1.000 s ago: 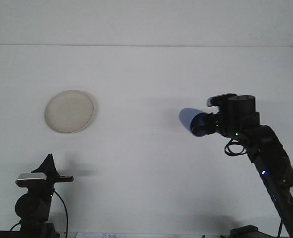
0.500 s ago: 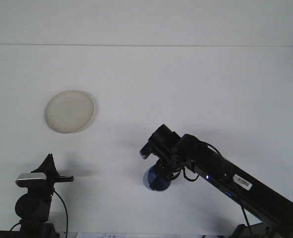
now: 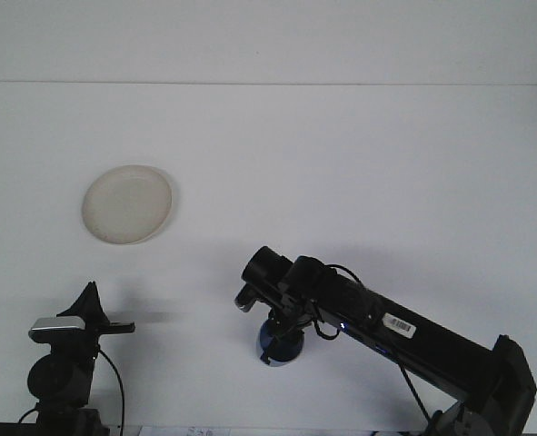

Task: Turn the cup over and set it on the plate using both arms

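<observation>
The right arm reaches in from the lower right corner across the white surface point(image 3: 341, 163), its dark links running up and left to the right tool point(image 3: 280, 320), which sits low over the near middle of the surface. The blue cup point(image 3: 280, 345) is directly under that tool, touching it from below, with only the cup's lower blue body and a rim-like edge showing beneath the black wrist parts. The tool appears clamped on the cup, though its tips are largely hidden by the arm's own housing. Whether the cup's bottom rests on the surface or hangs just above it cannot be told. The pale round plate point(image 3: 127, 203) lies well apart, up and to the left, with bare surface between it and the cup. The left tool point(image 3: 91, 304) stands at the lower left edge, pointing upward, near the plate but not touching it; whether it is apart or together cannot be told.
</observation>
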{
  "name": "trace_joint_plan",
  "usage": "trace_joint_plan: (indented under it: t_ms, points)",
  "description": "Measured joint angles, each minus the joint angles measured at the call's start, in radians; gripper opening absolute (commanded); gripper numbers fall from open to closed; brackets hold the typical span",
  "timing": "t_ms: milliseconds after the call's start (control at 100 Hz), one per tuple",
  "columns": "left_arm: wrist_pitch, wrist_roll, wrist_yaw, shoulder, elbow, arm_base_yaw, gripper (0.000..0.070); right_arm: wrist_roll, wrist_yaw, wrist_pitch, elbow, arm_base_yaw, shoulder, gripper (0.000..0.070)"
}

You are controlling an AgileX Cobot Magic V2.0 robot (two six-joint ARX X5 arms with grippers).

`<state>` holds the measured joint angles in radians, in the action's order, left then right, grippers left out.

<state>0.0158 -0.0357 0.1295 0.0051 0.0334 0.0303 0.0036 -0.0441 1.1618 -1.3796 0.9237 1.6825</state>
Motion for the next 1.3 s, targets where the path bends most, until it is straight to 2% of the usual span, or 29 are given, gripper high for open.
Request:
trace_joint_plan:
  t_ms: [50,130,190,620,940,1070,1300]
  points:
    - [0.0,0.0,0.0,0.0,0.0,0.0,0.0016,0.0,0.0,0.001,0.0,0.001,0.001,0.0141]
    - [0.0,0.0,0.0,0.0,0.0,0.0,0.0016,0.0,0.018,-0.009,0.006,0.004,0.018,0.0372]
    - [0.0,0.0,0.0,0.0,0.0,0.0,0.0016,0.0,0.018,-0.01,0.01,0.005,0.032,0.0443]
    - [0.0,0.0,0.0,0.0,0.0,0.0,0.0016,0.0,0.011,0.03,-0.032,0.006,-0.037,0.0443]
    - [0.0,0.0,0.0,0.0,0.0,0.0,0.0016,0.0,0.026,-0.066,-0.034,-0.009,-0.372,0.0443]
    - [0.0,0.0,0.0,0.0,0.0,0.0,0.0016,0.001,0.112,-0.186,-0.002,-0.009,-0.563,0.0442]
    - [0.0,0.0,0.0,0.0,0.0,0.0,0.0016,0.039,0.387,-0.457,0.325,-0.01,-0.951,0.0442]
